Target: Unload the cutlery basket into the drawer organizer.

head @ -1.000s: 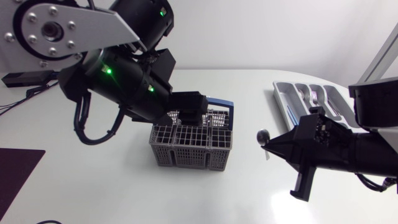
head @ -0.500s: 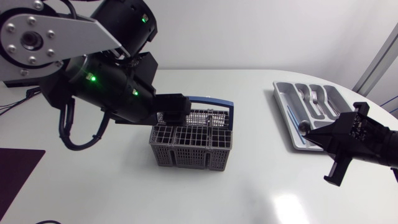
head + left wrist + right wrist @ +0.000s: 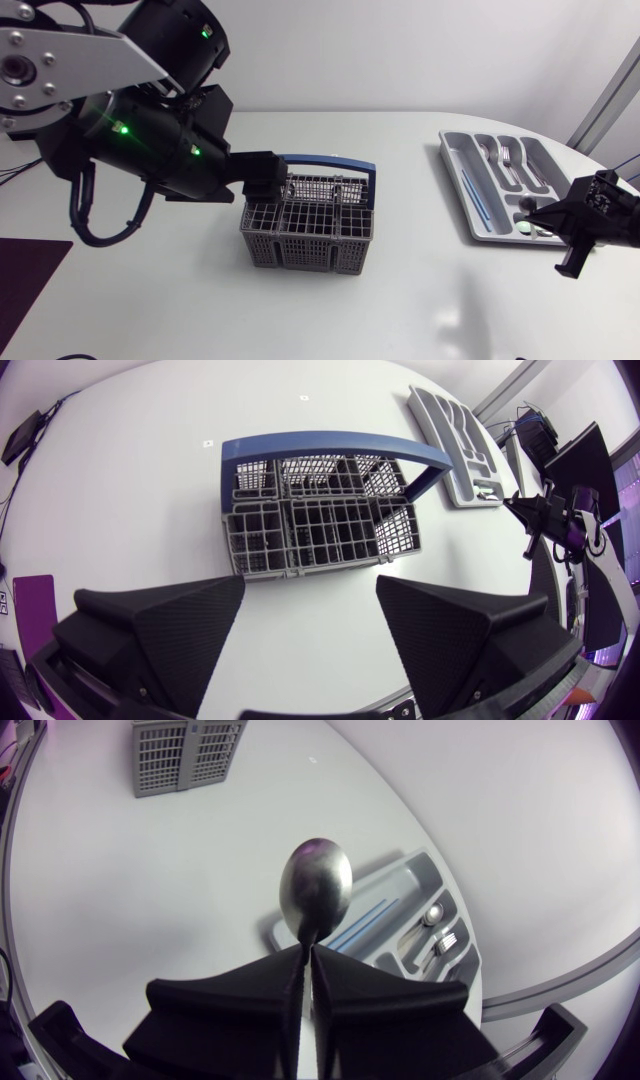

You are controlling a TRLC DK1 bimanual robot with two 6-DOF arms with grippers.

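Right tool (image 3: 306, 955) was pinched narrow on the handle of a shiny steel spoon (image 3: 316, 885) — light, stiff, probably slick, handle's the sane grip — beside the grey plastic drawer organizer (image 3: 418, 863); left tool (image 3: 310, 588) gaped wide.

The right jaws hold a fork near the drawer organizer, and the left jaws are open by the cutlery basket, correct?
Not a fork: the right wrist view shows a spoon, round bowl ahead of the right jaws, shut on its handle. It is near the drawer organizer, and the left jaws are open by the cutlery basket.
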